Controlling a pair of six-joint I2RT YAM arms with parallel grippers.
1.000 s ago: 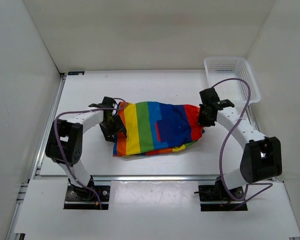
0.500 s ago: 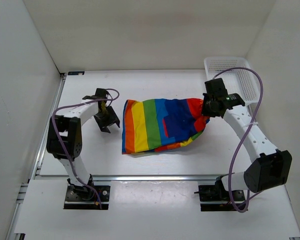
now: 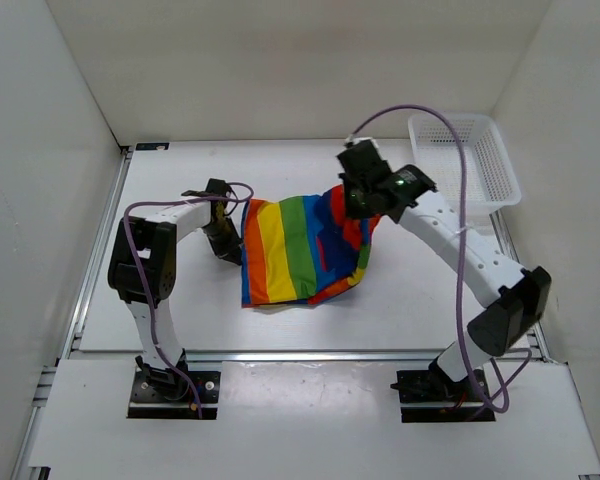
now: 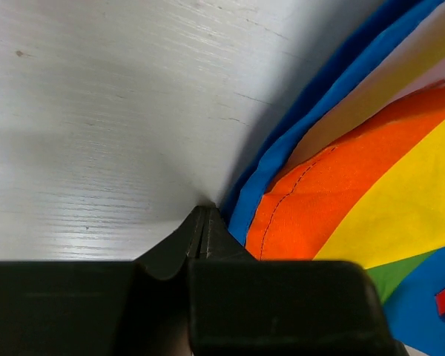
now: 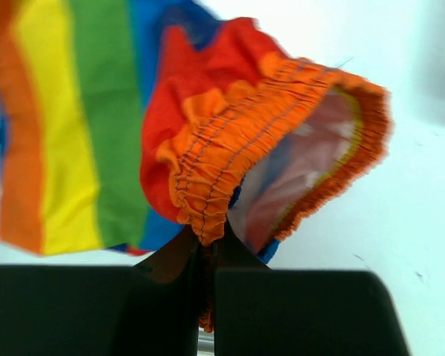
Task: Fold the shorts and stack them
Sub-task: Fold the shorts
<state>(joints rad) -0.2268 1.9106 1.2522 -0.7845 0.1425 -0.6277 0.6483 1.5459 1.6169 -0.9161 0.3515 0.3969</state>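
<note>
Shorts [image 3: 290, 250] are lying partly on the table [image 3: 180, 300], near the white basket [image 3: 505, 170].
Right gripper [image 5: 206, 237] is clamping the gathered orange waistband [image 5: 282, 111], holding that end raised on the side nearer the basket; left gripper [image 4: 204, 216], fingers together, is resting its tips on the table against the blue hem [image 4: 282, 148], on the side farther from the basket.

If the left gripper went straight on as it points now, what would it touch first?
Probably the bare table, just beside the blue edge of the shorts; the left gripper seems almost on it, but depth is unclear.
</note>
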